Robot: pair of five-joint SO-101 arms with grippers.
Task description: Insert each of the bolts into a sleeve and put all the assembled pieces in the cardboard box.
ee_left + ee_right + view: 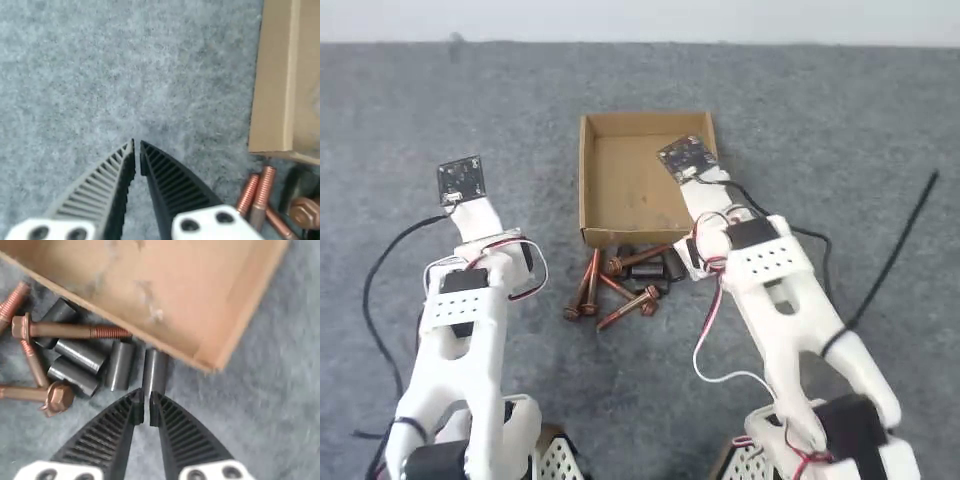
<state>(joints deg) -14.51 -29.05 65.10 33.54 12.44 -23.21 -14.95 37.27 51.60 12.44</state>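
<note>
Nearest the viewer, the left arm (460,310) and the right arm (780,290) rise side by side from the near edge of the grey counter (820,120).

The left gripper (136,145) hangs over bare counter, to the left of the parts. Its fingers (170,175) are drawn nearly together with only a thin slit between them, and they hold nothing.

Between the two arms, a little farther out, several copper-coloured bolts (610,290) lie loose and crossed over one another on the counter. Just beyond them, against the near wall of the box, lies a cluster of dark grey sleeves (82,357), all on their sides. One bolt lies across the cluster, its threaded end pointing at the box wall.

The right gripper (146,395) is at the right end of this cluster, by the box's near right corner. Its fingers are likewise almost together and grip nothing. Their tips sit just at the near end of the rightmost sleeve (155,370); whether they touch it cannot be told.

Farthest off stands the open cardboard box (584,180), with none of the parts inside.
</note>
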